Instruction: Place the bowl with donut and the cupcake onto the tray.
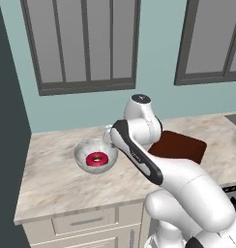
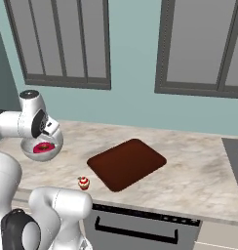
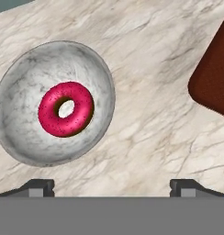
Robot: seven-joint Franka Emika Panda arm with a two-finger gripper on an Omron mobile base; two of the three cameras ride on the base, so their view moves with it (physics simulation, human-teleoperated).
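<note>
Bowl (image 3: 54, 103) with donut (image 3: 65, 109) sits at 9 o'clock of the tray (image 3: 215, 78), on the counter (image 3: 150, 55).

Gripper (image 3: 111, 186) spread wide, empty; bowl looks rigid, glossy, probably slick, so I'd pinch the rim's 3 o'clock edge.

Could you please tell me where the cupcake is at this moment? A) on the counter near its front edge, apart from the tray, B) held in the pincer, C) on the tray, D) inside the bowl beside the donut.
A: the cupcake stands on the marble counter near its front edge, left of the tray and not touching it.
</note>
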